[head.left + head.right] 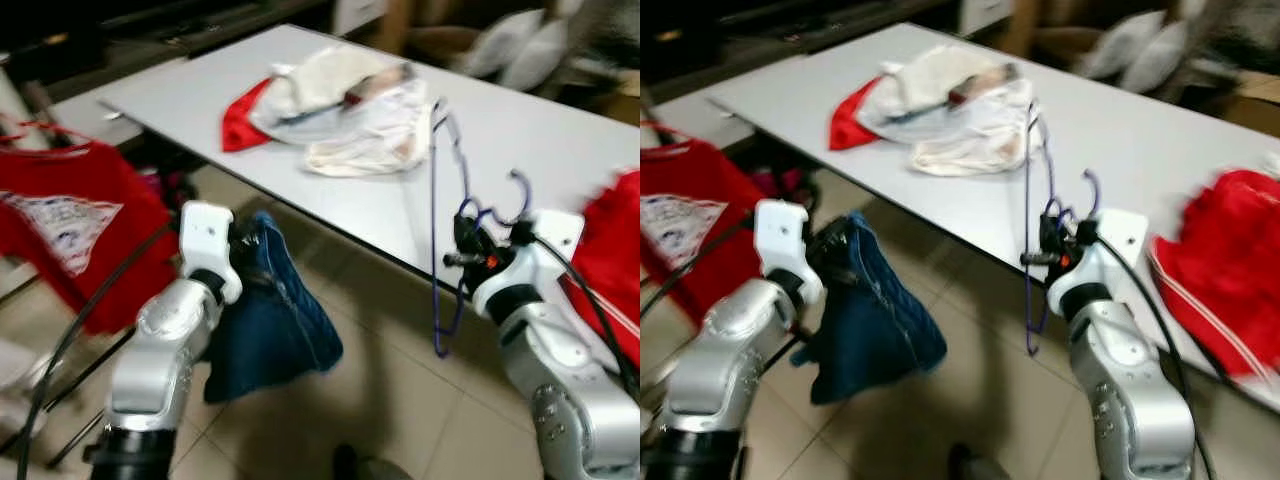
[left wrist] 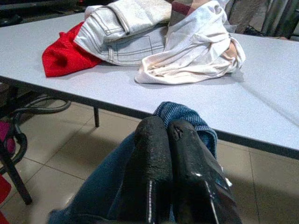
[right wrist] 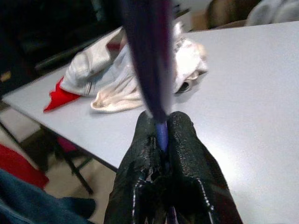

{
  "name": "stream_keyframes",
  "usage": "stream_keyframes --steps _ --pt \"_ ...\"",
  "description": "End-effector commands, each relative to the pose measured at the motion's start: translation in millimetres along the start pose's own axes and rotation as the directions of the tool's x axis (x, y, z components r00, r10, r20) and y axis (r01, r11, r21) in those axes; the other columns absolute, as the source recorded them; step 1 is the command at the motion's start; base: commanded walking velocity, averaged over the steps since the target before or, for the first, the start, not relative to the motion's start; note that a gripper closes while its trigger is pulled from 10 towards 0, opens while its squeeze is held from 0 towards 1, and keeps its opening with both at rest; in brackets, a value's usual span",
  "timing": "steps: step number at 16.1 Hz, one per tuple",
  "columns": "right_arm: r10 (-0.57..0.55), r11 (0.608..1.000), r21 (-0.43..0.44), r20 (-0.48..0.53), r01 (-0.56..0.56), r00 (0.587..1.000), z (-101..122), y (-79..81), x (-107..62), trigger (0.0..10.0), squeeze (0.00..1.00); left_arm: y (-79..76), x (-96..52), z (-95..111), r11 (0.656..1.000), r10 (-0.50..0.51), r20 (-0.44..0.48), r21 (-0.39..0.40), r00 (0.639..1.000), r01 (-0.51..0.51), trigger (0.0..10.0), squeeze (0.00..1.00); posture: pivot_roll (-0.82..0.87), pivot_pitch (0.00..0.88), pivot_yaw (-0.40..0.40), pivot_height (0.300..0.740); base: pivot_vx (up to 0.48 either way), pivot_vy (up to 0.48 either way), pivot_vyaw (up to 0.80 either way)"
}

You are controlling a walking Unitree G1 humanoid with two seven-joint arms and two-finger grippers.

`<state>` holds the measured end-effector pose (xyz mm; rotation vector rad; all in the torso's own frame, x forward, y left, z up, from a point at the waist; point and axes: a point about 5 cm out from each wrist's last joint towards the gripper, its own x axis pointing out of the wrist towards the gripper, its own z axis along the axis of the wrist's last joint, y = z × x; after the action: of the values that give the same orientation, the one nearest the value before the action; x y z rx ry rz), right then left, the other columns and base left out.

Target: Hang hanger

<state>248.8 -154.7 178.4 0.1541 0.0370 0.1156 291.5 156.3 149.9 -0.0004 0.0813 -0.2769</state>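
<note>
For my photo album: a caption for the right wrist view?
Right gripper pinching a thin purple wire hanger above the white table.

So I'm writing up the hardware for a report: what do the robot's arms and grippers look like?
Both arms are silver and rounded, with white blocks at the wrists and black cables looping alongside. The left gripper and right gripper each have two long, matte black, textured fingers.

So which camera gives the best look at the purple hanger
The left eye view: the purple hanger shows whole, hook to lower bar, shut in the right pincer. The right eye view matches it. The right wrist view gives a blurred strip between the fingers.
</note>
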Motion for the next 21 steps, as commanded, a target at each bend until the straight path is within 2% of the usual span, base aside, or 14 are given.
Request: stream_keyframes --steps 1,4,5,6,7,9,11,13,15,16,19,21 --pt "-0.031 0.999 -0.015 0.011 0.031 0.999 3.3 -6.0 -3.4 10.0 0.0 -4.4 4.2 6.1 0.999 -0.033 0.021 0.019 0.999 0.033 10.0 0.0 -0.1 0.052 0.052 0.74 0.0 0.0 -0.76" --pt "-0.038 0.998 -0.055 -0.02 0.037 0.999 -2.1 -8.2 -1.8 10.0 0.0 -8.1 6.3 10.9 0.997 -0.039 0.045 0.074 0.998 0.035 10.0 0.0 -0.07 0.039 0.041 0.74 0.0 0.0 -0.76" --pt "-0.109 0.986 -0.128 -0.006 0.107 0.994 -7.0 -11.5 1.4 10.0 0.0 -5.8 3.7 11.7 0.995 -0.019 0.048 0.101 0.999 0.014 10.0 0.0 -0.06 0.039 0.037 0.74 0.0 0.0 -0.76" --pt "-0.083 0.991 -0.106 -0.04 0.078 0.996 -11.6 -9.7 2.4 10.0 0.0 -1.9 2.6 12.8 0.985 0.008 0.059 0.172 0.998 -0.018 10.0 0.0 -0.05 0.039 0.035 0.74 0.0 0.0 -0.76" --pt "-0.059 0.995 -0.078 -0.058 0.054 0.997 -13.4 -7.4 1.9 10.0 0.0 2.6 2.6 12.0 0.977 0.027 0.062 0.208 0.998 -0.039 10.0 0.0 -0.06 0.04 0.036 0.74 0.0 0.0 -0.76" --pt "-0.041 0.997 -0.07 -0.058 0.036 0.997 -12.1 -5.9 -2.2 10.0 0.0 6.9 6.8 9.9 0.995 0.036 0.049 0.096 0.998 -0.041 10.0 0.0 -0.09 0.041 0.047 0.74 0.0 0.0 -0.76" --pt "-0.058 0.995 -0.083 -0.052 0.053 0.997 -11.2 -9.8 -4.6 10.0 0.0 3.5 9.9 11.9 0.998 0.032 0.061 0.046 0.998 -0.035 10.0 0.0 -0.11 0.039 0.05 0.74 0.0 0.0 -0.76" --pt "-0.07 0.994 -0.087 -0.048 0.066 0.996 -10.6 -13.2 -5.6 10.0 0.0 -0.9 11.3 11.1 0.999 0.01 0.057 0.037 0.998 -0.013 10.0 0.0 -0.1 0.03 0.049 0.74 0.0 0.0 -0.76" --pt "-0.07 0.994 -0.085 -0.05 0.065 0.996 -12.7 -16.2 -1.7 10.0 0.0 -7.4 11.7 11.0 0.996 -0.023 0.061 0.091 0.998 0.017 10.0 0.0 -0.07 0.004 0.039 0.74 0.0 0.0 -0.76" --pt "-0.068 0.995 -0.082 -0.049 0.064 0.996 -13.1 -16.0 1.0 10.0 0.0 -7.6 11.3 10.9 0.995 -0.021 0.057 0.094 0.998 0.016 10.0 0.0 -0.06 0.0 0.032 0.74 0.0 0.0 -0.76" --pt "-0.047 0.996 -0.074 -0.04 0.044 0.998 -12.5 -8.6 12.7 10.0 0.0 0.2 7.1 11.8 0.995 -0.015 0.066 0.1 0.998 0.008 10.0 0.0 -0.06 0.0 0.031 0.74 0.0 0.0 -0.76" --pt "-0.038 0.996 -0.088 -0.042 0.034 0.998 -12.2 -8.0 8.1 10.0 0.0 3.9 9.5 11.9 0.995 -0.014 0.067 0.097 0.998 0.007 10.0 0.0 -0.09 0.0 0.048 0.74 0.0 0.0 -0.76"
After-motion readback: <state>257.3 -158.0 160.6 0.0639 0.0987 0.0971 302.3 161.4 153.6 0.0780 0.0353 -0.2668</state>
